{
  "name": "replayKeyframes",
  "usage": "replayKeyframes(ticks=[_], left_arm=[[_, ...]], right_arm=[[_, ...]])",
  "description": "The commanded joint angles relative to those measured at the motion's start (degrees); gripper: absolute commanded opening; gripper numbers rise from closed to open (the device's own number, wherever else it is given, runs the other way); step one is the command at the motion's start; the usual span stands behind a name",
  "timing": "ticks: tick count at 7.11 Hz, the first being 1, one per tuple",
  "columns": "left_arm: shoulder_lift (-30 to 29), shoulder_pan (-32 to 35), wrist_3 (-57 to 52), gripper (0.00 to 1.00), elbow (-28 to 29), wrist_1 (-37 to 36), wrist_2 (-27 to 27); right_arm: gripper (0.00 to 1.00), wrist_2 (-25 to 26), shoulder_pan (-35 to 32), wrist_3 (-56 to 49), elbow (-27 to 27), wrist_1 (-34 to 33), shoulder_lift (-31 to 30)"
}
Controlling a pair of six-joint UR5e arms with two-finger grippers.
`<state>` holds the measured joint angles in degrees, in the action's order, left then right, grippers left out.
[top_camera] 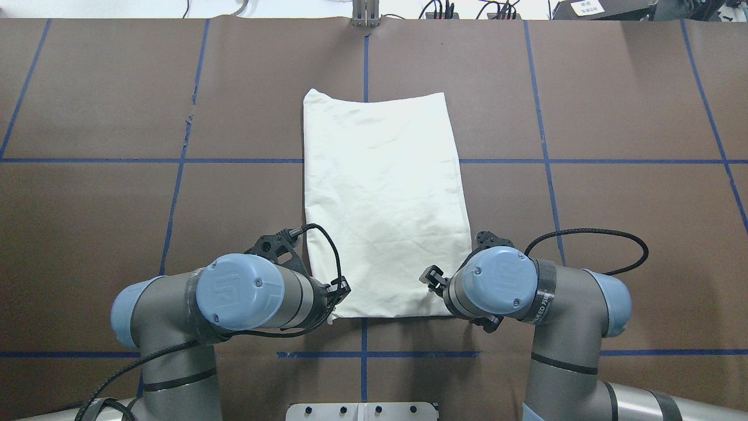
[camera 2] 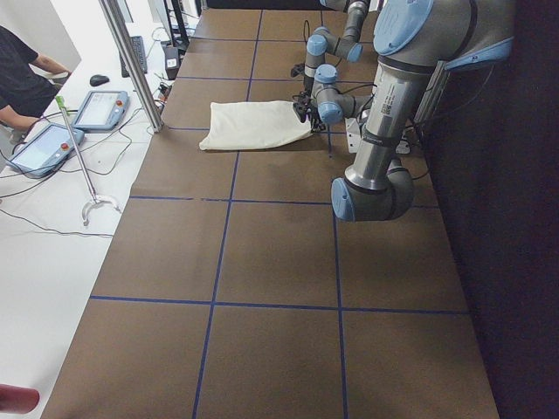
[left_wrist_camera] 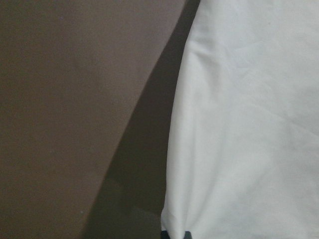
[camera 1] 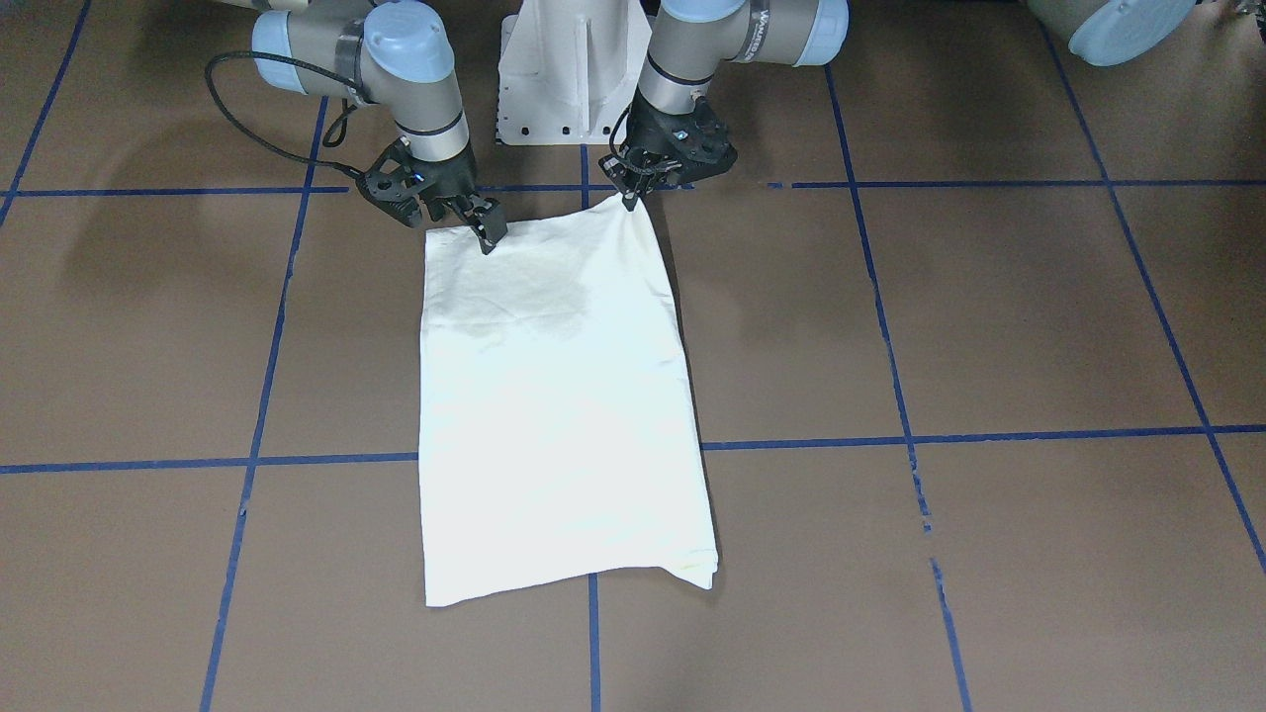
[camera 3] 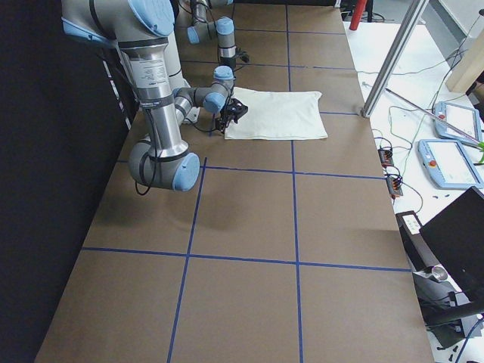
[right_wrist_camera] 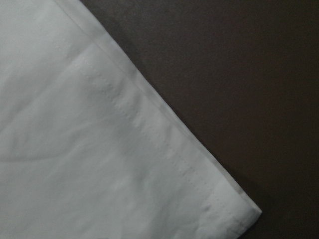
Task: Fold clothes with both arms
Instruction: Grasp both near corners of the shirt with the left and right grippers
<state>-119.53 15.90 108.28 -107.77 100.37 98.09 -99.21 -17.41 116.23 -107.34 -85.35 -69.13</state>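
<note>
The cream-white shirt (camera 1: 554,396) lies folded into a long rectangle with its plain side up, in the middle of the brown table (top_camera: 380,193). The print is hidden. My left gripper (camera 1: 630,201) is shut on the shirt's near corner, which peaks up slightly. In the left wrist view the cloth (left_wrist_camera: 249,124) bunches at the dark fingertips (left_wrist_camera: 174,234). My right gripper (camera 1: 490,235) stands over the other near corner (top_camera: 432,279) and looks open. In the right wrist view that hemmed corner (right_wrist_camera: 234,204) lies flat and ungripped.
The white pedestal base (camera 1: 569,69) stands just behind the shirt's near edge. Blue tape lines (top_camera: 365,58) grid the brown table. Beside the table, a metal post (camera 2: 131,61), teach pendants (camera 3: 454,151) and a seated person (camera 2: 17,78).
</note>
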Motion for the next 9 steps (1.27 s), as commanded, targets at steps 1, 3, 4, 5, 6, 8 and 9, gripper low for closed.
replayKeyframes(ticks=[1,3,4,5,6,8,9], left_arm=[[-0.1,-0.1,0.0,0.00,-0.1,0.0,0.0],[-0.5,-0.1,0.0,0.00,-0.1,0.0,0.0],[-0.7,-0.1,0.0,0.00,-0.1,-0.1,0.0],[-0.8,-0.1,0.0,0.00,-0.1,-0.1,0.0],[-0.8,-0.1,0.0,0.00,-0.1,-0.1,0.0],[-0.8,-0.1,0.0,0.00,-0.1,-0.1,0.0],[-0.8,-0.1,0.0,0.00,0.0,-0.1,0.0]], right_arm=[[1.00,0.1,0.3,-0.1,1.6,-0.2,0.6],[1.00,0.1,0.4,0.0,1.5,-0.2,0.7],[1.00,0.2,0.5,0.0,1.5,-0.1,0.7],[0.79,0.1,0.5,0.1,1.5,-0.1,0.7],[0.49,0.1,0.5,0.0,1.4,-0.1,0.7],[0.12,-0.1,0.2,-0.3,0.9,-0.1,0.7],[0.09,-0.5,-0.4,-0.6,0.8,-0.1,1.1]])
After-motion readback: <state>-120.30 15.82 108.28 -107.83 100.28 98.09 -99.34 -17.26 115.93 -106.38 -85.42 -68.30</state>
